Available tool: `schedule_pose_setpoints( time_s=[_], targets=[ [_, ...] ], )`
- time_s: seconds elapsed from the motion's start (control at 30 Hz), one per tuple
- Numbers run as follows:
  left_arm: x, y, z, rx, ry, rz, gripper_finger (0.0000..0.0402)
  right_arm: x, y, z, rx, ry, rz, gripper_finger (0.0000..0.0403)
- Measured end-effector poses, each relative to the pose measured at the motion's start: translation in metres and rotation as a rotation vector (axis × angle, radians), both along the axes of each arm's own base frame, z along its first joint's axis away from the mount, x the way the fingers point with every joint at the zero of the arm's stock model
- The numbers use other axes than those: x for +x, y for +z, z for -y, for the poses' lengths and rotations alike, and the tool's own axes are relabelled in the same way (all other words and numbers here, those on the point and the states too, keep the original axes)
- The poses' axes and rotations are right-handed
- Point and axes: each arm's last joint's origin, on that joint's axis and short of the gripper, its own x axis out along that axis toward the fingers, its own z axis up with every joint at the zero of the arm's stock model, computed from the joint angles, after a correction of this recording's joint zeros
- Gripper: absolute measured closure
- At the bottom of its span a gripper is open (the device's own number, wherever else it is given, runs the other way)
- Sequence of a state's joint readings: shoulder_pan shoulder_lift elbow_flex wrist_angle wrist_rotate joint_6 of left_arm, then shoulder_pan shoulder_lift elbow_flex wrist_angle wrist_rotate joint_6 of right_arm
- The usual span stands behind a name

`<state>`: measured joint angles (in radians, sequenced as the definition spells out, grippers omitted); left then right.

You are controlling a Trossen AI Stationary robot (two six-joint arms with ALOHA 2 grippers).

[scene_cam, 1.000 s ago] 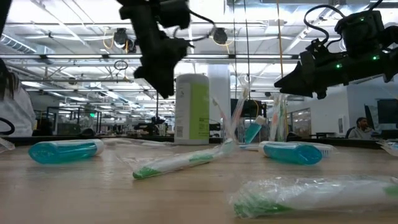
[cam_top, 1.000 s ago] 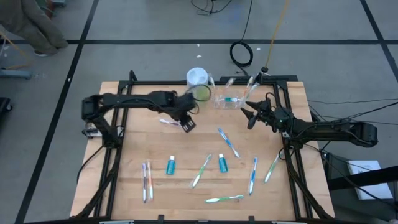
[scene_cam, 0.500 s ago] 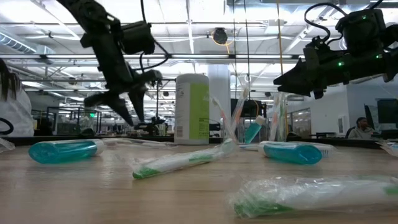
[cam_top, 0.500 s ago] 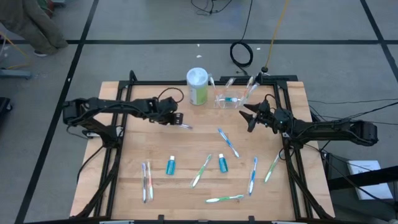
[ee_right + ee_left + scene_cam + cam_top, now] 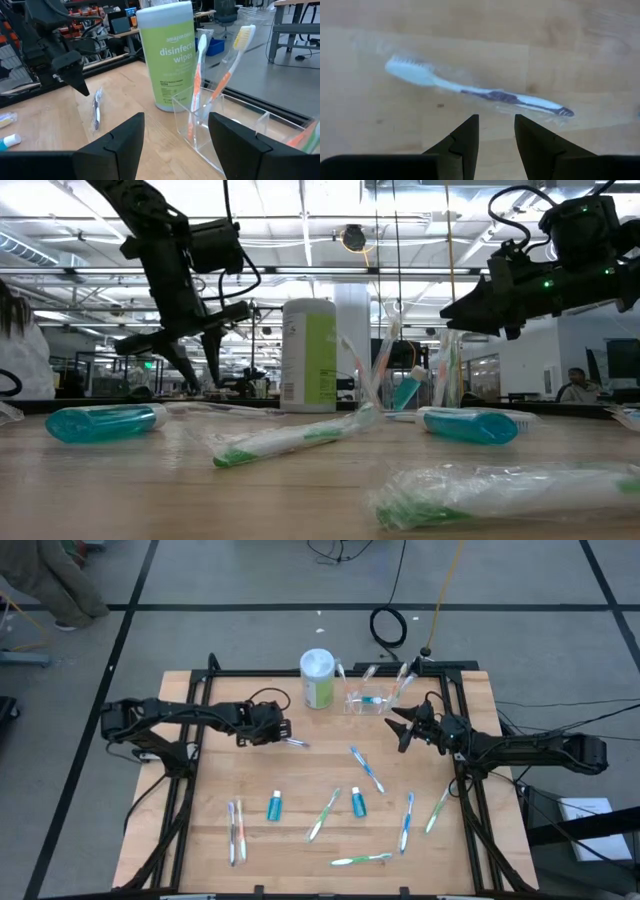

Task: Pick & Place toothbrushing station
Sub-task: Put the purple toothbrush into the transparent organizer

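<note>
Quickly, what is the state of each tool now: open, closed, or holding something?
Left tool: open, empty, above a wrapped toothbrush on the table.
Right tool: open, empty, facing the clear holder.

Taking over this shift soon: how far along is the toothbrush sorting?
Done: a few toothbrushes stand in the clear holder. In hand: nothing gripped; the left claw hovers open over a wrapped purple toothbrush, and the right claw waits open beside the holder. Left: about seven wrapped brushes and two small bottles of blue liquid lie on the table.
</note>
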<state>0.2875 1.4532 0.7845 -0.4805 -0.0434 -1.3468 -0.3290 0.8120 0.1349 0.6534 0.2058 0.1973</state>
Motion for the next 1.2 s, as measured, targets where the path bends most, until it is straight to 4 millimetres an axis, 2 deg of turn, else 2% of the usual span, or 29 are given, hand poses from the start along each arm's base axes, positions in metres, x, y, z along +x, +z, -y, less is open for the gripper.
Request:
schedule_pose_setpoints(
  time_s=[0.27,0.77,1.03,1.2],
  targets=[
    [-0.003,-0.001,0.004,0.051,0.190,-0.038,0.0273,0.000,0.000,0.000,0.001,0.001,0.000,0.0190],
    [0.006,-0.018,0.005,-0.042,0.326,-0.034,0.0273,0.004,0.001,-0.012,-0.002,0.084,0.005,0.0190],
    [0.007,-0.030,-0.006,-0.076,0.436,-0.056,0.0273,0.007,-0.003,-0.023,0.008,0.156,-0.029,0.0190],
    [0.010,-0.034,-0.013,-0.092,0.444,-0.032,0.0273,0.009,-0.005,-0.032,0.018,0.261,-0.043,0.0190]
  ],
)
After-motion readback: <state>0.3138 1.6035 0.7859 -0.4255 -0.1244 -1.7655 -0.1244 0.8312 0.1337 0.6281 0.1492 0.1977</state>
